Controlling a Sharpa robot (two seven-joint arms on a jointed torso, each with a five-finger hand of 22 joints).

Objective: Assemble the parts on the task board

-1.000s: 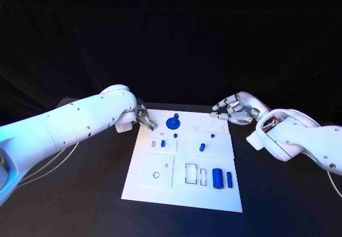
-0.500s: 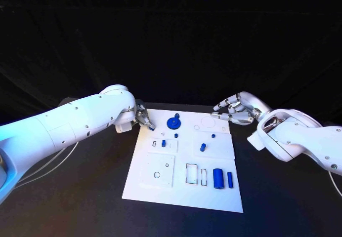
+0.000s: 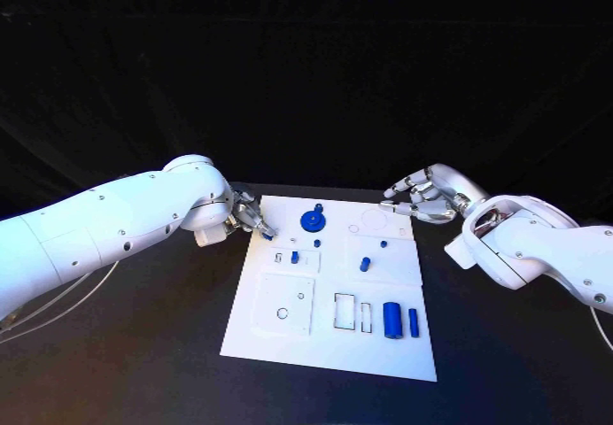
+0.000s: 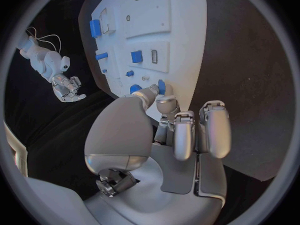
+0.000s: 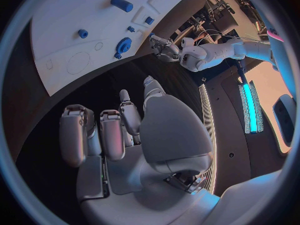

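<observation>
The left hand (image 3: 252,217) sits right at the far left corner of the task board (image 3: 288,341), and in the left wrist view its fingers (image 4: 164,105) look pinched on a small blue part (image 4: 160,86). It's partly hidden though, so I can't swear it's actually gripped. The right hand (image 3: 422,200) hovers off the far right corner, fingers loosely curled with nothing in them.

If it were me, I'd keep that pinch low and steady, line the piece up square over its slot before pushing, and go straight down instead of sliding it across the plate. The round blue gear (image 3: 312,219) is just beside the fingers, so watch for a bump there.

The board lies flat in the middle of the black bench (image 3: 141,372): white, with shallow recesses, small blue pegs mid-board, and two blue cylinders (image 3: 399,320) near the front edge.
</observation>
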